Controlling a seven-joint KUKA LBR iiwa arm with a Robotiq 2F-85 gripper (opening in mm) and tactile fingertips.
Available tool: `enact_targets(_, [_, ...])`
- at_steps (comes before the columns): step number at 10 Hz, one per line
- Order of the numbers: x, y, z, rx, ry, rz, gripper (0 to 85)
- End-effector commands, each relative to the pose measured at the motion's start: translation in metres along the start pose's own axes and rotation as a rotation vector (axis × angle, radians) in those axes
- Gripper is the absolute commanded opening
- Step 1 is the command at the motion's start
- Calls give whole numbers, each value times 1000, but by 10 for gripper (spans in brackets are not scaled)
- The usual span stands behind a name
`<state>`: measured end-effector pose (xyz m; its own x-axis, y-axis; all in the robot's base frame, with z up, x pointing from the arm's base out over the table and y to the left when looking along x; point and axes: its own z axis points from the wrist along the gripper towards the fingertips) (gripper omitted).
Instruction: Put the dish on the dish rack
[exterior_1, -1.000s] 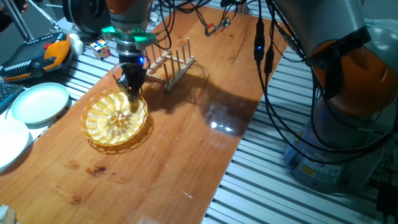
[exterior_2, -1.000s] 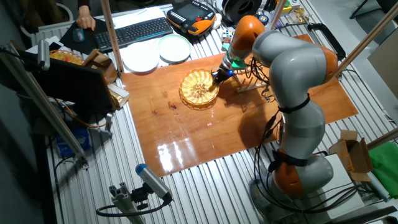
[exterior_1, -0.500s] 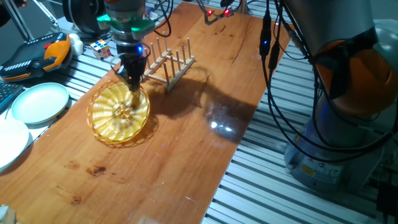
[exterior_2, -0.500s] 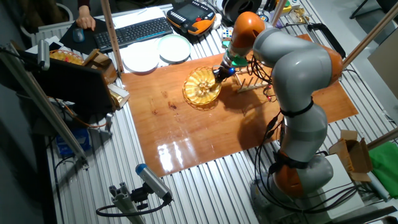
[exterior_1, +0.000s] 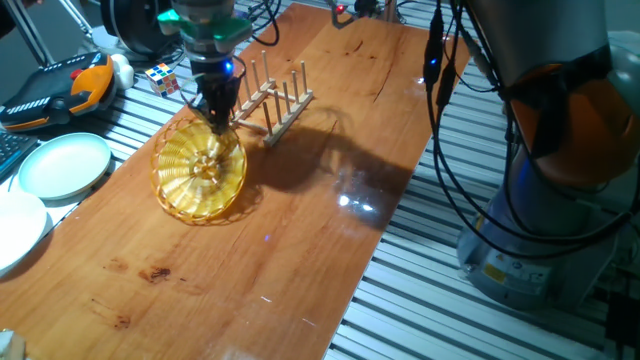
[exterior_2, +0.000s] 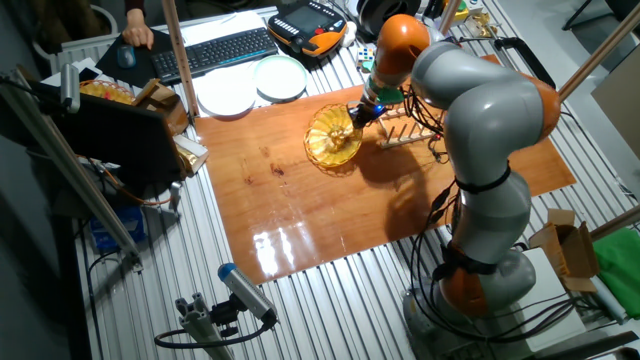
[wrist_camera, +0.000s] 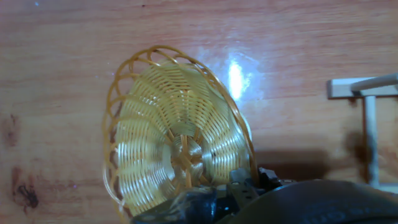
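The dish (exterior_1: 200, 173) is a round golden-yellow woven basket, tilted steeply up on edge above the wooden table. My gripper (exterior_1: 218, 113) is shut on the dish's upper rim, just left of the dish rack (exterior_1: 274, 98), a small light wooden rack with upright pegs. In the other fixed view the dish (exterior_2: 333, 140) hangs from my gripper (exterior_2: 358, 116) beside the rack (exterior_2: 405, 130). The hand view shows the dish's inside (wrist_camera: 174, 149) with my fingers (wrist_camera: 242, 190) at its near rim, and one end of the rack (wrist_camera: 367, 118) at the right.
A pale green plate (exterior_1: 63, 165) and a white plate (exterior_1: 15, 228) lie off the table's left edge. A Rubik's cube (exterior_1: 165, 78) and an orange-black pendant (exterior_1: 60, 85) sit behind. Black cables (exterior_1: 440, 120) hang at the right beside the arm's base (exterior_1: 560, 200).
My gripper has risen, lifting the dish by its rim. The dish has tipped from nearly flat on the table to steeply on edge.
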<state>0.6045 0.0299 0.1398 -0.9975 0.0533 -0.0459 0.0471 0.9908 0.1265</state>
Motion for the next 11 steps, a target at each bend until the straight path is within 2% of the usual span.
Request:
enact_targets(1, [2,-1,-4,0,-8,6,7])
enact_targets(4, [9,-4,-15,36,-18,23,7])
enact_targets(5, [9,-5,-17,59,-21,33,7])
enact_targets(7, [7,-14,-23,97,-3,52,7])
enact_targets(10, [7,-20,-26,158,-10,75,7])
enact_targets(11, [7,-23,-28,161,-9,78,7])
